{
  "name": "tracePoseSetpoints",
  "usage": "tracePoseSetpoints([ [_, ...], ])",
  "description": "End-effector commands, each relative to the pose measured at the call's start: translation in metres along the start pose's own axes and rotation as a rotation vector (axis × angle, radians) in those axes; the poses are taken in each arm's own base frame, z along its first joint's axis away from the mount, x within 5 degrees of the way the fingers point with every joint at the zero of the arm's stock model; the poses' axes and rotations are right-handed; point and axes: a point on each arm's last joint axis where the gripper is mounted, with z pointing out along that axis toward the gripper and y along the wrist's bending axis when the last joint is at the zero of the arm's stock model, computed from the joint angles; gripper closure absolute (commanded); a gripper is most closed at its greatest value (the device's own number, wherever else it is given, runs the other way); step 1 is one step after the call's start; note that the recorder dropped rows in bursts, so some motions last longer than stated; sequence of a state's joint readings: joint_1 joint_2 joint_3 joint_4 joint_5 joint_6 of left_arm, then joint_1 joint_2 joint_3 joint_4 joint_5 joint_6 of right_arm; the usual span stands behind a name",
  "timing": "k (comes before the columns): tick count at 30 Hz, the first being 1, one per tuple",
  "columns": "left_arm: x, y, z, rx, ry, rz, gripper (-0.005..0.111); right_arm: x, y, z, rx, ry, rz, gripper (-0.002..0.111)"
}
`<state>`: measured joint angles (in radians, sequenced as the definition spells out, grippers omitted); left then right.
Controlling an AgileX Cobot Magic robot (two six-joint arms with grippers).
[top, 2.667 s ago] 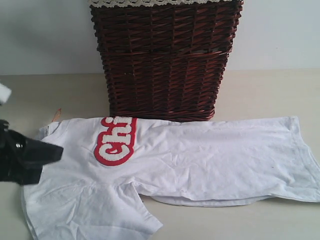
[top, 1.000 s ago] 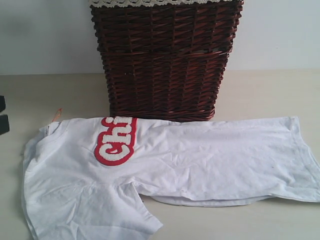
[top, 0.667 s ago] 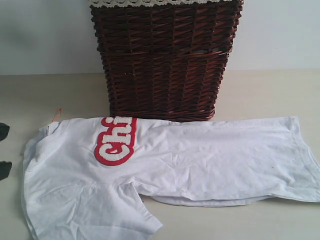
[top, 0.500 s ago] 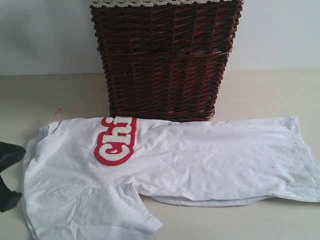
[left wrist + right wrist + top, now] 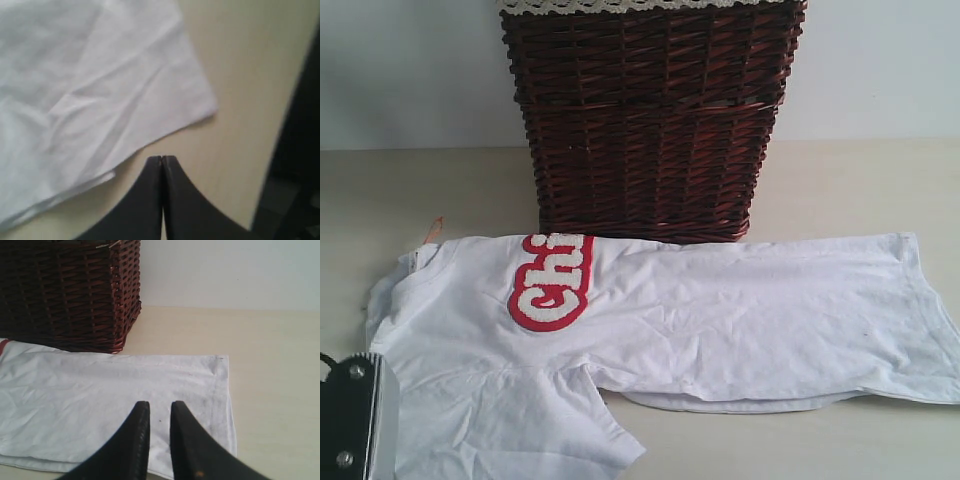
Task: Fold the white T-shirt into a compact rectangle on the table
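The white T-shirt lies flat on the table, folded lengthwise, with its collar at the left and its hem at the right. Red-outlined lettering shows on the chest, and one sleeve spreads toward the front edge. My left gripper is shut and empty over bare table, just off the corner of the sleeve. Only the left arm's grey body shows in the exterior view, at the lower left corner. My right gripper is held back in front of the shirt's hem end, slightly open with nothing between its fingers.
A tall dark wicker basket with a lace-trimmed liner stands right behind the shirt, its base touching the shirt's far edge. A pale wall closes the back. Bare table lies left and right of the basket and past the hem.
The left arm drew off the shirt's shoulder to the left edge of the view, then came back in lower, at the front left corner. The shirt has not moved.
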<state>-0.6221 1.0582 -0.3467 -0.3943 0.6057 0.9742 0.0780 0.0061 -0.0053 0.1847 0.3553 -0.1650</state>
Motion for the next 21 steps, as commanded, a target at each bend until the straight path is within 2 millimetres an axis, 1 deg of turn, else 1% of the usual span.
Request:
tracePoseSetpoints([
  [1, -0.016, -0.024, -0.001, 0.255, -0.204, 0.297, 0.107, 0.0, 0.0, 0.0, 0.004, -0.012, -0.004, 0.092],
  [3, -0.019, -0.024, 0.0, 0.253, -0.247, 0.372, 0.107, 0.0, 0.0, 0.0, 0.004, -0.012, -0.004, 0.092],
  [5, -0.022, -0.02, 0.004, 0.209, -0.282, 0.435, 0.107, 0.0, 0.0, 0.0, 0.004, -0.012, -0.004, 0.092],
  [6, -0.023, -0.019, 0.008, 0.207, -0.288, 0.514, 0.106, 0.0, 0.0, 0.0, 0.004, -0.012, -0.004, 0.092],
  [7, -0.022, -0.02, 0.011, 0.23, -0.281, 0.547, 0.104, 0.0, 0.0, 0.0, 0.004, -0.012, -0.004, 0.092],
  [9, -0.019, -0.022, 0.02, 0.306, -0.261, 0.608, 0.092, 0.0, 0.0, 0.0, 0.004, -0.012, -0.006, 0.092],
  [10, -0.018, -0.022, 0.023, 0.328, -0.246, 0.61, 0.086, 0.0, 0.0, 0.0, 0.004, -0.012, -0.006, 0.092],
  [13, -0.014, -0.019, 0.034, 0.367, -0.19, 0.606, 0.069, 0.0, 0.0, 0.0, 0.004, -0.012, -0.006, 0.092],
  [14, -0.008, -0.016, 0.042, 0.367, -0.129, 0.638, 0.063, 0.0, 0.0, 0.0, 0.004, -0.012, -0.004, 0.092],
  [18, 0.002, -0.009, 0.056, 0.376, -0.017, 0.727, 0.063, 0.0, 0.0, 0.0, 0.004, -0.012, -0.004, 0.092],
  [19, 0.005, -0.007, 0.062, 0.374, 0.01, 0.725, 0.063, 0.0, 0.0, 0.0, 0.004, -0.012, -0.004, 0.092],
  [21, 0.004, -0.003, 0.067, 0.343, 0.019, 0.692, 0.063, 0.0, 0.0, 0.0, 0.004, -0.012, -0.004, 0.092],
])
